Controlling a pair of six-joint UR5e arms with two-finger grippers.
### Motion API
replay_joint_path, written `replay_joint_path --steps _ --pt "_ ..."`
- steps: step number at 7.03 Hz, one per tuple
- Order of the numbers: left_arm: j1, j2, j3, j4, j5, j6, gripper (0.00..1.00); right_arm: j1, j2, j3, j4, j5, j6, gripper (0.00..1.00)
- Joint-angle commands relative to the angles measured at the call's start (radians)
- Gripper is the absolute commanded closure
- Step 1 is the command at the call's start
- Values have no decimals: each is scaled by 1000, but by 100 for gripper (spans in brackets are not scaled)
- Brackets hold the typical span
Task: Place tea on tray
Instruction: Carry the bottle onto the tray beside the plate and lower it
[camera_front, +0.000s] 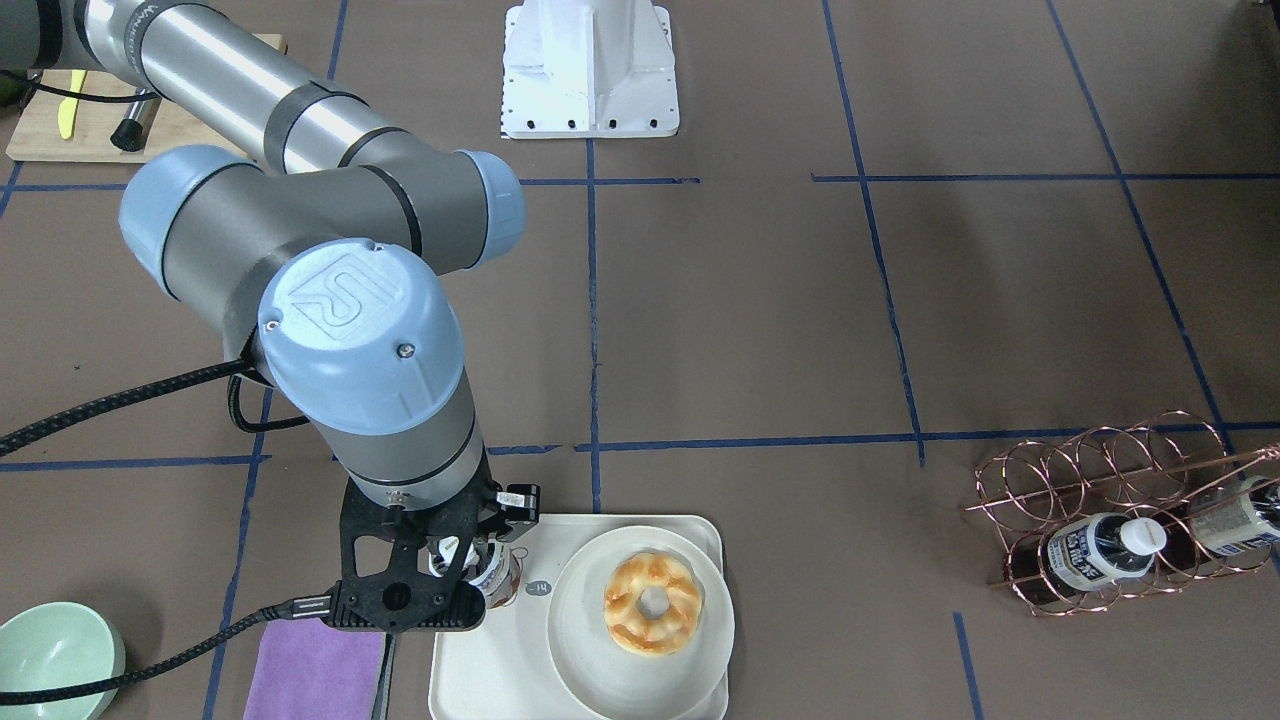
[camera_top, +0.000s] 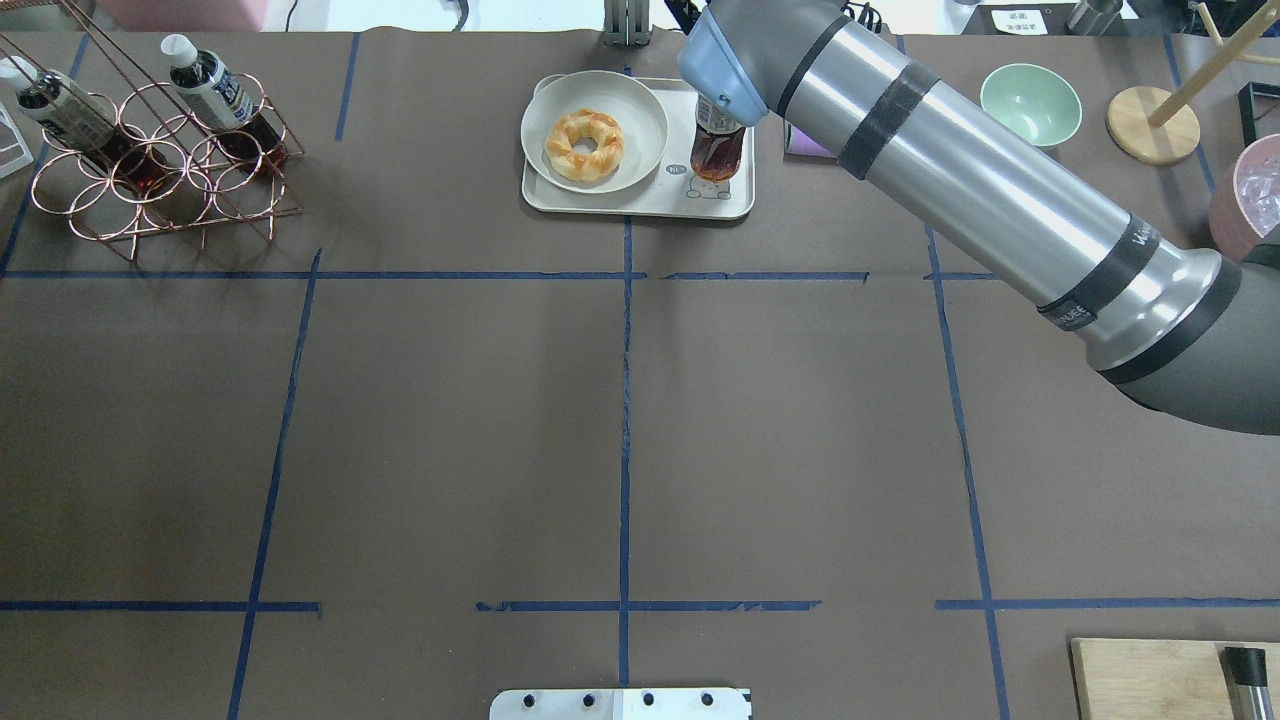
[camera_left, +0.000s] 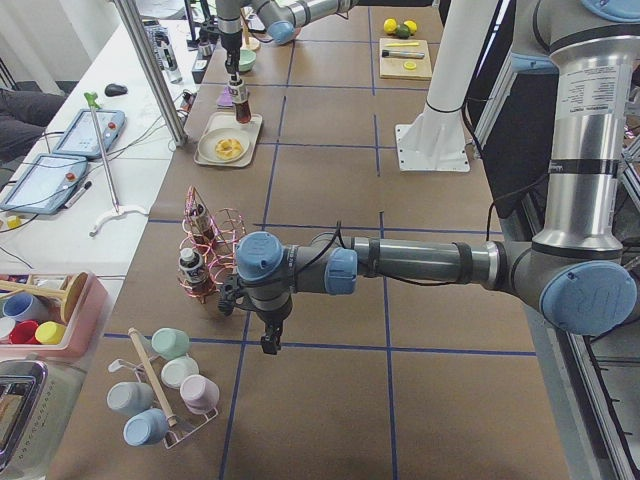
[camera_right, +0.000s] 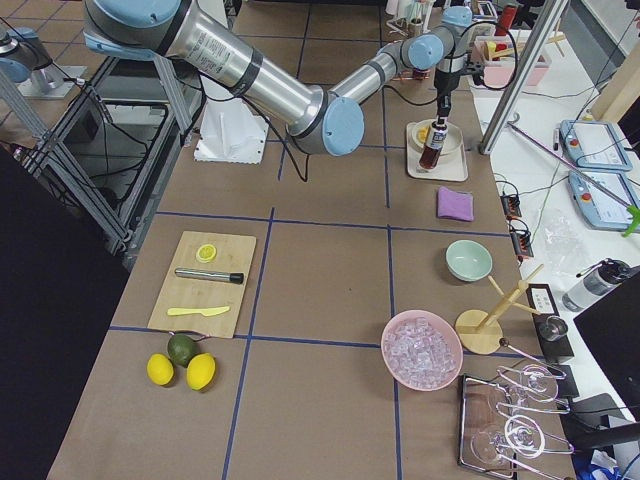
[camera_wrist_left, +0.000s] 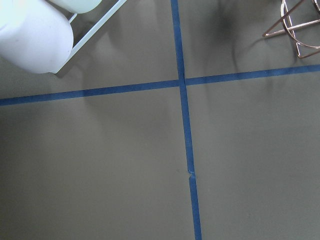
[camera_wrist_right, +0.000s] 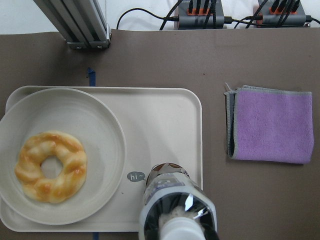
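Nearest under my right wrist camera is the tea (camera_wrist_right: 176, 210), upright, with the right gripper (camera_front: 462, 560) clamped on its neck just below the white cap. I judge this top hold is chosen so the fingers stay clear of the rim and the bottle can go straight down. The bottle's base is over the bare corner of the tray (camera_wrist_right: 165, 120), beside the "hi" bubble. I cannot tell if it already touches the surface. That corner is the only free place, because the round plate (camera_wrist_right: 107, 120) fills the rest of the tray and holds one braided ring pastry (camera_wrist_right: 50, 166). Beside the tray lies a purple cloth (camera_wrist_right: 270, 125). Far across the table, the copper wire rack (camera_top: 150, 190) holds two similar bottles (camera_top: 210, 90), lying tilted. The left gripper (camera_left: 270, 345) hangs near this rack. I cannot tell how its fingers stand.
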Motion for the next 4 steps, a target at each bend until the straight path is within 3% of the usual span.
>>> replay_joint_path --steps 1,3,4 --pt "-1 0 3 0 0 0 0 -7 -1 -7 3 0 4 97" --pt "-1 0 1 0 0 0 0 -17 -5 -7 22 0 7 74" --pt "-1 0 1 0 0 0 0 -21 -5 -7 22 0 7 52"
